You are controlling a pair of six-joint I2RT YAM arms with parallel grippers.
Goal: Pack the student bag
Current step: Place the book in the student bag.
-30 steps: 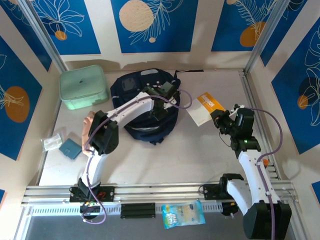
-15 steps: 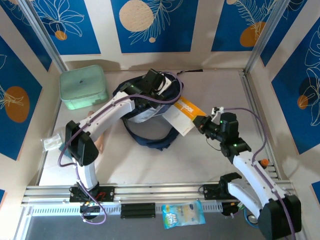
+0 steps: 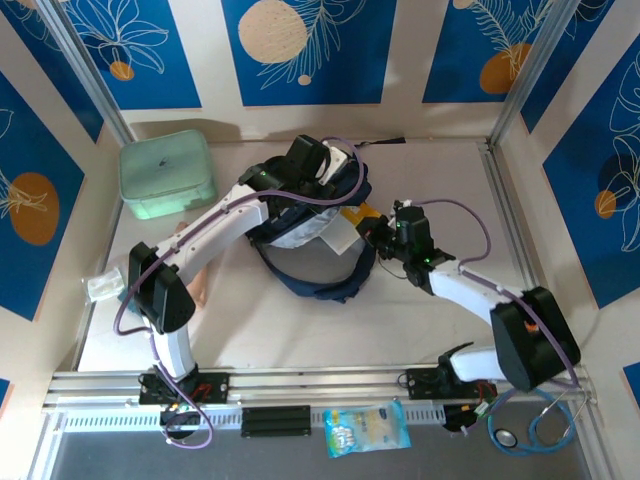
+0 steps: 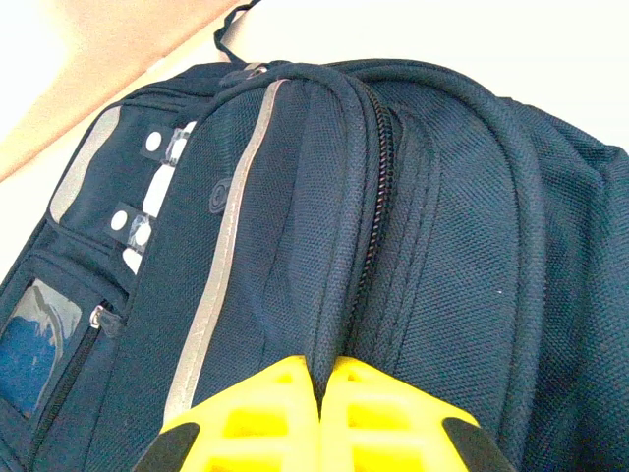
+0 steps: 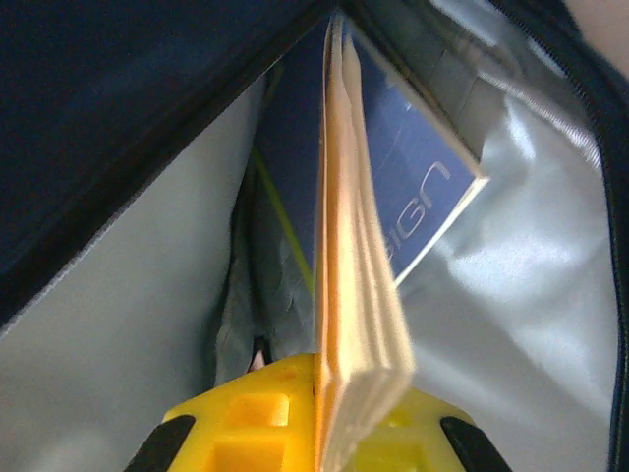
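My left gripper [image 4: 319,385] is pinched shut on the top rim of the student bag [image 3: 320,288], centre of the overhead frame. My right gripper [image 5: 316,395] clamps a thin booklet [image 5: 356,275] edge-on inside its mouth. The grey lining [image 5: 511,265] is close either side, and there's open table [image 3: 300,335] below the bag.

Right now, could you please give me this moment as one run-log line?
left gripper: shut on student bag top | right gripper: shut on booklet, inside student bag | blue book: inside bag

Navy student bag [image 4: 462,226], silver lining [image 5: 521,295]; cream-paged book [image 5: 359,295].
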